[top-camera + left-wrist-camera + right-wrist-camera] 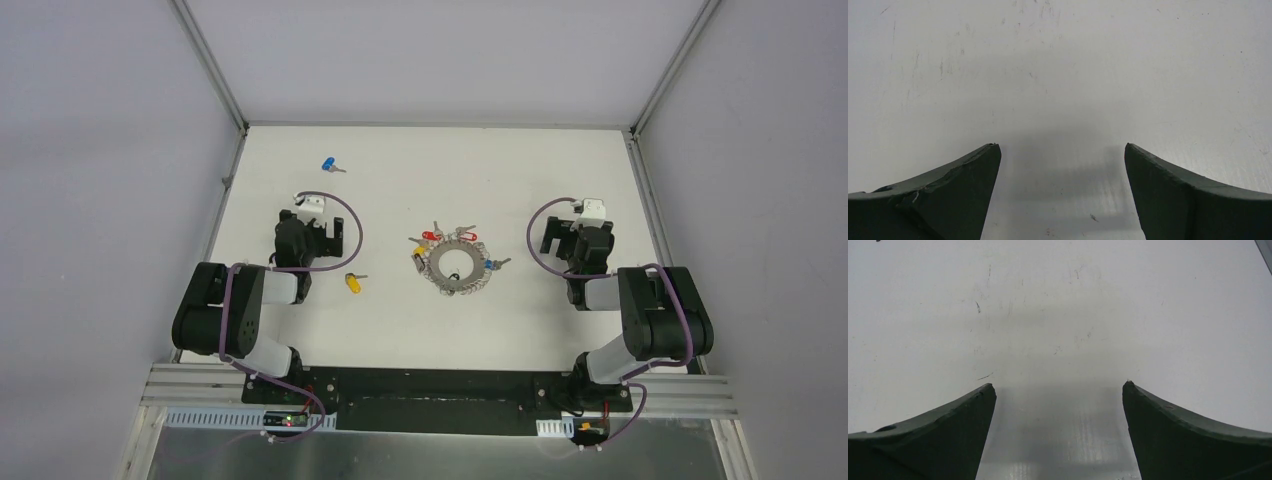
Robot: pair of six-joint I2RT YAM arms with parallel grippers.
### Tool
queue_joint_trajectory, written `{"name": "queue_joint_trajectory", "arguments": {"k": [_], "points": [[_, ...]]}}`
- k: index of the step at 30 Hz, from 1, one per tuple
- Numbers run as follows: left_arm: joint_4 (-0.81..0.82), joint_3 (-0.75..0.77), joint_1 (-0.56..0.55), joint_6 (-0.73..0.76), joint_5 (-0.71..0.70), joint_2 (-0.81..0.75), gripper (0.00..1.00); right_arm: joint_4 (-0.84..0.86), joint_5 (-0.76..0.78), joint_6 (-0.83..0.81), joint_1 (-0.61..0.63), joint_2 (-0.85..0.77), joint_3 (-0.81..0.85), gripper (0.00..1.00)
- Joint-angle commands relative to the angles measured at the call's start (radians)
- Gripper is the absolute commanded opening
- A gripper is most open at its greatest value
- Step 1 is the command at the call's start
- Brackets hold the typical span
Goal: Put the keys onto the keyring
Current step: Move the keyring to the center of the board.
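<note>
The keyring (456, 264), a grey metal ring fringed with small silver keys with red, yellow and blue heads, lies at the table's middle. A loose yellow-headed key (353, 283) lies left of it, just right of my left arm. A loose blue-headed key (331, 165) lies at the far left. My left gripper (312, 222) is open and empty, left of the ring; in the left wrist view (1062, 150) only bare table shows between its fingers. My right gripper (572, 222) is open and empty, right of the ring; the right wrist view (1059, 387) shows bare table.
The white table (430, 330) is walled by grey panels with aluminium rails (212, 65) at the back corners and sides. Purple cables (352, 225) loop off both wrists. The arm bases sit on a black plate (440, 385) at the near edge.
</note>
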Motion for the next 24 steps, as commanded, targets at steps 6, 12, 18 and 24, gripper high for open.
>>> {"name": "queue_joint_trajectory", "arguments": {"k": [6,12,18,24], "points": [[0.047,0.017,-0.002,-0.012,-0.001,-0.005,0.99,0.051,-0.012,0.014,-0.006,0.003,0.026,1.0],[0.047,0.016,-0.002,-0.012,0.0,-0.005,0.99,0.051,-0.012,0.014,-0.006,0.003,0.026,1.0],[0.04,0.022,-0.001,-0.012,0.003,-0.001,0.99,0.051,-0.012,0.014,-0.006,0.003,0.026,1.0],[-0.297,0.074,-0.003,-0.121,-0.032,-0.263,0.99,0.03,0.062,0.051,-0.005,-0.032,0.024,1.0]]}}
